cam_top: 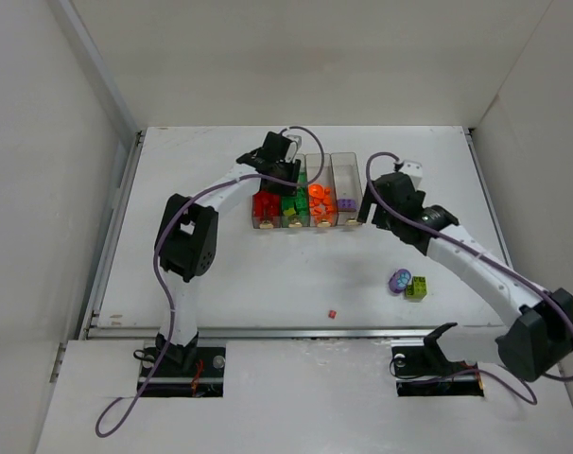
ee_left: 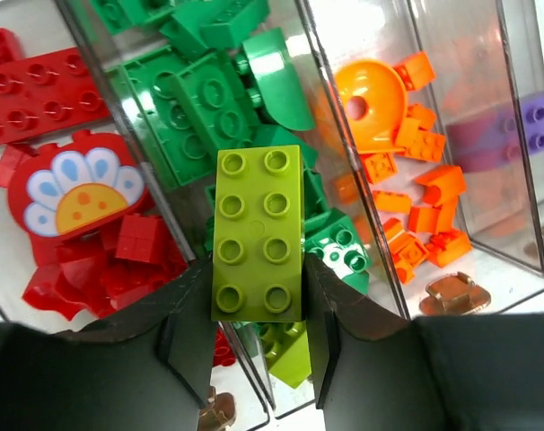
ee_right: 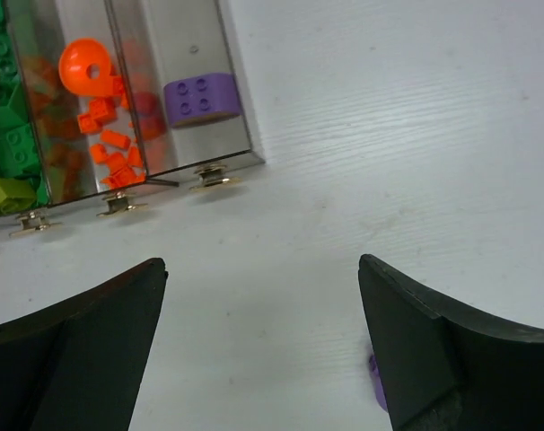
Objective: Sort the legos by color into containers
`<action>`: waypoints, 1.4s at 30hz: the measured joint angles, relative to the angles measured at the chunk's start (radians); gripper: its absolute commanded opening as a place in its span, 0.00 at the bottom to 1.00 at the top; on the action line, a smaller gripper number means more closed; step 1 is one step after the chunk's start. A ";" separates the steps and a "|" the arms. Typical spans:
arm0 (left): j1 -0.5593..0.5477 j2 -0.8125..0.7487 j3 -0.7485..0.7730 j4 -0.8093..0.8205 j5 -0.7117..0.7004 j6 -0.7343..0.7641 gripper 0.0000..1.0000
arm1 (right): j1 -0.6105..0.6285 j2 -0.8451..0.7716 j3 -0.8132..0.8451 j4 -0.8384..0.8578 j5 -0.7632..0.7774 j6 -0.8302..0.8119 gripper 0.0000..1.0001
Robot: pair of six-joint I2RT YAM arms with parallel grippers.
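Four clear containers (cam_top: 344, 170) stand in a row holding red (ee_left: 74, 193), green (ee_left: 200, 99), orange (ee_left: 407, 162) and purple legos (ee_right: 200, 99). My left gripper (ee_left: 257, 287) is shut on a lime-yellow two-by-four brick (ee_left: 257, 235), held over the green bin, where another lime piece (ee_left: 294, 355) lies. My right gripper (ee_right: 263, 269) is open and empty above the bare table, just right of the purple bin's near end (ee_right: 236, 90). In the top view the left gripper (cam_top: 285, 175) hangs over the bins and the right gripper (cam_top: 370, 213) beside them.
Loose on the table near the right arm lie a purple piece (cam_top: 399, 280) and a lime brick (cam_top: 417, 288); a tiny red bit (cam_top: 332, 312) lies closer to the front edge. White walls surround the table.
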 measured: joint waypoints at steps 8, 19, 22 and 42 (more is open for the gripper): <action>-0.011 0.000 0.015 0.008 -0.014 -0.025 0.99 | -0.117 -0.145 -0.027 -0.097 0.006 0.010 1.00; -0.011 0.000 0.097 -0.070 -0.035 -0.025 0.99 | -0.191 -0.165 -0.134 -0.238 -0.087 0.118 1.00; -0.011 -0.002 0.146 -0.088 -0.044 -0.026 0.99 | -0.191 -0.192 -0.191 -0.256 -0.137 0.153 1.00; 0.142 -0.167 0.142 -0.129 -0.049 0.002 0.99 | -0.191 -0.086 -0.338 -0.221 -0.175 0.262 0.73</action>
